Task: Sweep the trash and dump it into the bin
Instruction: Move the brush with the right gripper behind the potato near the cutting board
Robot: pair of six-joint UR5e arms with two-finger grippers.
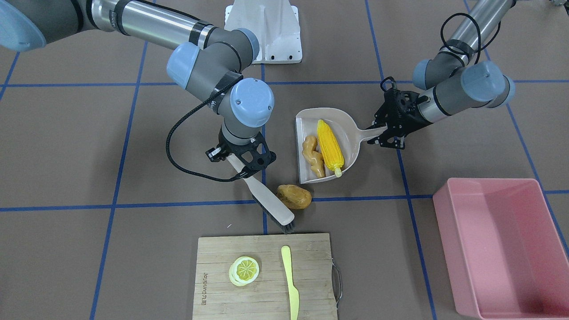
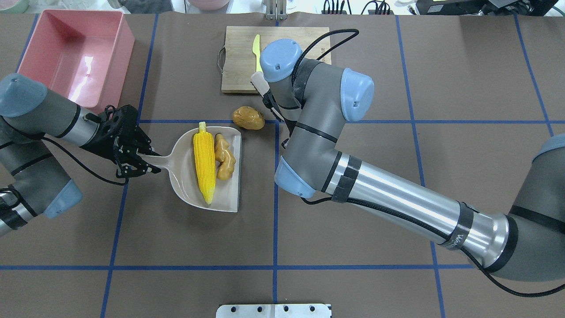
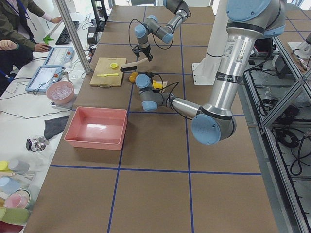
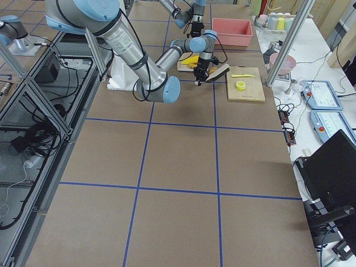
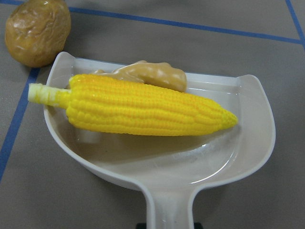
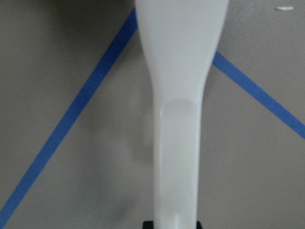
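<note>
1. Brown worktop [image 2: 198, 247] carries the pink bin [image 2: 53, 53] at far left.
2. We see the left fingers [image 2: 140, 150] clamping the dustpan [image 2: 185, 185] handle; corn [image 2: 204, 161] and ginger [image 2: 224, 158] lie inside.
3. Just outside it lies the potato [image 2: 248, 117].
4. Farther right, the right fingers [image 1: 261, 161] hold the brush [image 1: 271, 204].

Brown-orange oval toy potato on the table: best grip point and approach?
Likely from straight above, jaws across the narrow middle of the brown-orange oval toy potato. It lies flat; the white bristle brush sits at one end and a corner of the beige plastic dustpan near the other, so its long sides look freer.
</note>
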